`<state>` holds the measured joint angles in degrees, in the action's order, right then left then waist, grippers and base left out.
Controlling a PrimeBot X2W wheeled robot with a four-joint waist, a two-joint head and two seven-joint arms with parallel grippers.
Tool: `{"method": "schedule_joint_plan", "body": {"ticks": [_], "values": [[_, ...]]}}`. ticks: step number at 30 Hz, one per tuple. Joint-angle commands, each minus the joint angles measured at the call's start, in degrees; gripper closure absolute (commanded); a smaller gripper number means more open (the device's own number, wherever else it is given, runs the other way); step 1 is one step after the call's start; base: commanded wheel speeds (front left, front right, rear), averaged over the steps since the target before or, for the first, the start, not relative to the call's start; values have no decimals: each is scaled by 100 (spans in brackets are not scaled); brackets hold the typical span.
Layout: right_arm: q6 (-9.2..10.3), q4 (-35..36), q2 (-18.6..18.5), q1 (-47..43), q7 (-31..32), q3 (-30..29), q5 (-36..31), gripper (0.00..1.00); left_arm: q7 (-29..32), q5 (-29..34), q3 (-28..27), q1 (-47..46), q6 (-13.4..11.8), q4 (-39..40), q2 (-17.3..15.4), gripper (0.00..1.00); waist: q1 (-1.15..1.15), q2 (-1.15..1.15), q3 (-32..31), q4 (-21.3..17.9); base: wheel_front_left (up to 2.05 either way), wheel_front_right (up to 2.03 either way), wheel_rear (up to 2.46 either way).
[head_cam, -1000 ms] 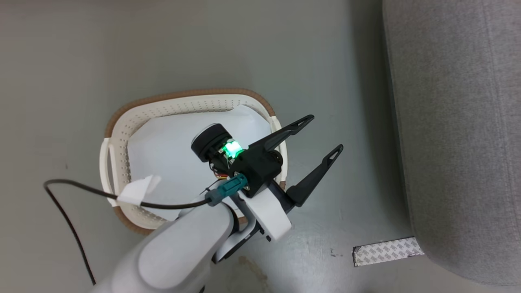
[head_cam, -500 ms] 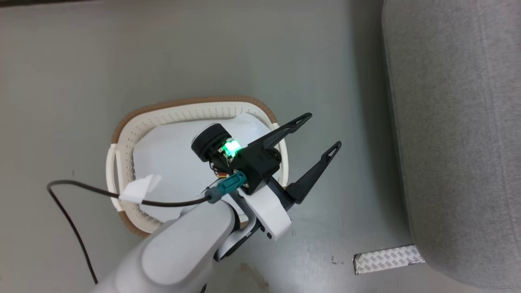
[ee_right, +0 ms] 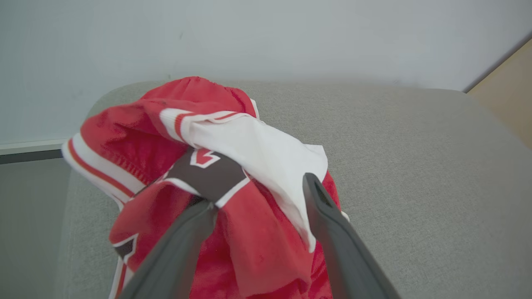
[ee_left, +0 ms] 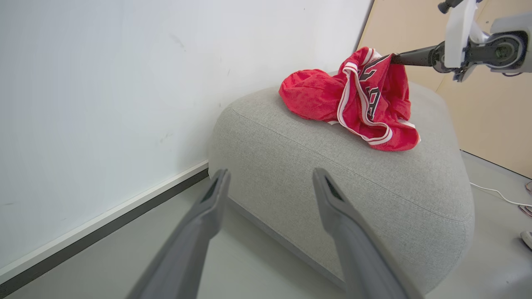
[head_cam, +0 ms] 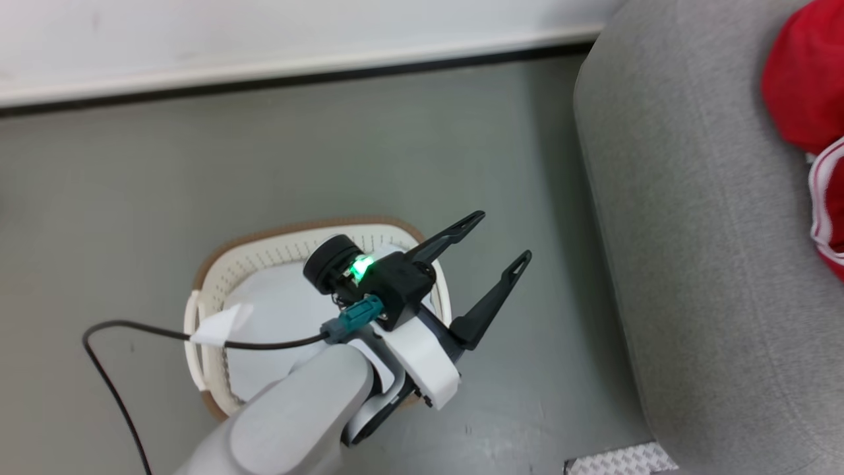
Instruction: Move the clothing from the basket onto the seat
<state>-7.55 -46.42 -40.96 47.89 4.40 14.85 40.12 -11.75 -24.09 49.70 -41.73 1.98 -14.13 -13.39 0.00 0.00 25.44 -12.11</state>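
Clearly, the clothing (ee_left: 353, 104) lies in a loose red heap on top of the seat (ee_left: 395, 187), not in the basket (head_cam: 283, 229). The right jaws are spread wide, with one finger (ee_right: 328, 224) on each side of a fold of red and white cloth. The cloth is between them but, as I judge, not pinched; its weight rests on the cushion. This fits a release, with the jaws apart so that the garment can lie there.

The left jaws are also spread and hold nothing. They hang above the basket edge nearest the seat, fingers (head_cam: 494, 300) pointing toward the seat, which is ahead of them. Under and behind the left jaws the basket holds a flat white sheet (head_cam: 277, 297), and I see no red garment in it.

I think the moving is nearly done. The right jaws should lift straight off the heap, because a fold may catch on a finger and be dragged.
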Motion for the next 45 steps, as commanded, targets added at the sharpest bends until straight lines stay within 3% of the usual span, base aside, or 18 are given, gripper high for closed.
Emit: {"method": "schedule_joint_plan", "body": {"ticks": [1,12,17,29,34,45], "values": [[13,74,-64,-79,-61,31,70,0,-57,-77,-36,97,-20,-13,-27,0,0,0,-258,-50,0,0,0],[13,839,-337,-464,-228,211,2,0,-228,-373,-201,568,-186,-116,-11,0,0,0,-1281,76,0,0,0],[13,1295,-231,-661,-433,75,28,0,-286,-473,-350,807,-309,-109,-17,0,0,0,-1709,237,0,0,0],[14,2471,507,-1636,-683,-362,-369,0,-340,-745,-1092,1430,-715,49,-360,0,0,0,-2347,663,0,0,0],[14,2835,1008,-2151,-742,-635,-510,0,-339,-758,-1458,1747,-839,165,-494,0,0,0,-2484,825,0,0,0],[14,3411,1847,-2959,-929,-795,-1030,0,-339,-611,-2216,2348,-881,262,-559,0,0,0,-2563,1059,0,0,0]]}}
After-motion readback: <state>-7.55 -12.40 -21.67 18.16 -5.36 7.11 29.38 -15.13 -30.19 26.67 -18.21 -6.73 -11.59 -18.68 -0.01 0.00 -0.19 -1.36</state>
